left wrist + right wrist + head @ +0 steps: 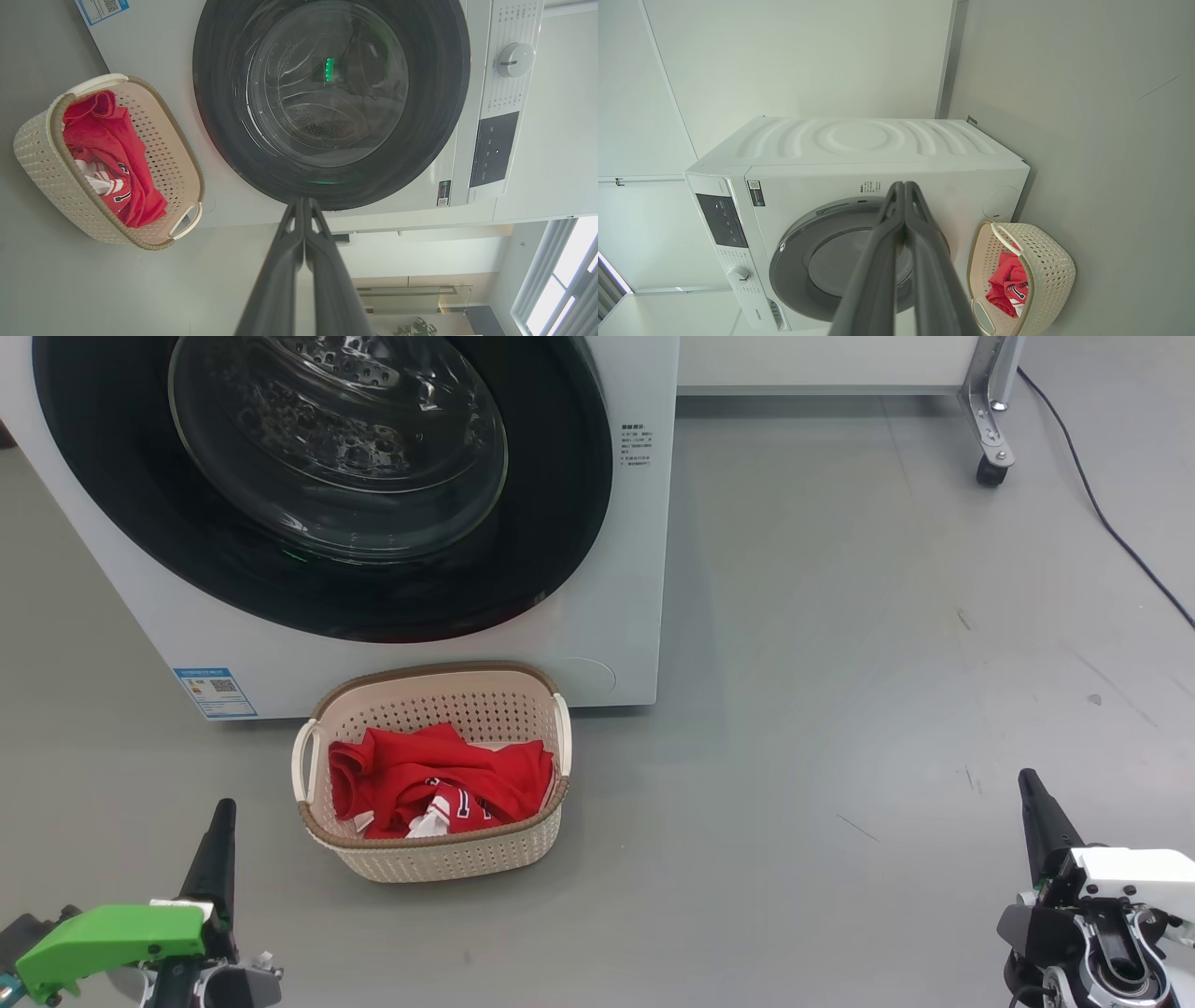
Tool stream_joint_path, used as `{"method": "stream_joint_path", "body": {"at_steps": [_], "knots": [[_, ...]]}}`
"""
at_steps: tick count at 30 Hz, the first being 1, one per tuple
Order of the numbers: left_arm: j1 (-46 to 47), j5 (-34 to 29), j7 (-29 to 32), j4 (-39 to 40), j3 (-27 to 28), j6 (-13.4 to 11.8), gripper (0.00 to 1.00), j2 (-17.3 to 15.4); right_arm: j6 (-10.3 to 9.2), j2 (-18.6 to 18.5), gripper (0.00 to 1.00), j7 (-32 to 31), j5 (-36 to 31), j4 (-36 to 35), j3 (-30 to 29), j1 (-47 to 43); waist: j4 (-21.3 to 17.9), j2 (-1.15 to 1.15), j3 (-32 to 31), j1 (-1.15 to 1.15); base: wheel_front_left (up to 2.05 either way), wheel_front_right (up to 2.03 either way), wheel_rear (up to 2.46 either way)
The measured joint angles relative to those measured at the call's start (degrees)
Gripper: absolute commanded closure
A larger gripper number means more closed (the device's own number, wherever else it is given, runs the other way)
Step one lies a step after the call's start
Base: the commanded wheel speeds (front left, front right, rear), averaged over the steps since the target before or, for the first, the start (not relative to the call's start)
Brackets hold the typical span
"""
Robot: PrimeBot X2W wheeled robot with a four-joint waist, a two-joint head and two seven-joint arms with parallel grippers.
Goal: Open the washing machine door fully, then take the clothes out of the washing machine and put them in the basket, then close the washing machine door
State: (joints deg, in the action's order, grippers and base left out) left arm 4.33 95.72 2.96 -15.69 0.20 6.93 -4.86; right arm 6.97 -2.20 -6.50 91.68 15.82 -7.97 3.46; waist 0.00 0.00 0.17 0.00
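Note:
The white washing machine (616, 644) fills the upper left of the head view, and its round black-rimmed door (560, 504) lies flat against the front, closed. On the floor before it stands the cream basket (448, 863) with the red clothes (439, 779) lying inside. My left gripper (222, 812) is at the lower left, shut and holding nothing, a short way left of the basket. My right gripper (1029, 782) is at the lower right, shut and holding nothing, well away from the basket. The door (448, 93), basket (37, 154) and clothes (117, 140) also show in the left wrist view.
Grey floor (840, 709) stretches to the right of the machine. A metal frame leg on a caster (991, 467) stands at the back right, and a black cable (1111, 523) runs along the floor beside it. A white wall panel (784, 56) stands behind the machine.

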Motion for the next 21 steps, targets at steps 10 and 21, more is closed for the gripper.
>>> {"method": "stream_joint_path", "body": {"at_steps": [10, 21], "knots": [[0.0, 0.0, 0.0, 0.0, 0.1, 0.0, 1.00, 0.0, 0.00, 0.0, 1.00, 0.0, 0.0, 0.0, 0.0, 0.0, 0.0, 0.00, 0.0, 0.00, 0.00, 0.00, 0.00], [0.0, 0.0, 0.0, 0.1, 0.1, 0.0, 1.00, 0.1, 0.00, 0.0, 1.00, 0.0, 0.0, 0.0, 0.0, 0.0, 0.0, 0.00, 0.0, 0.00, 0.00, 0.00, 0.00]]}}
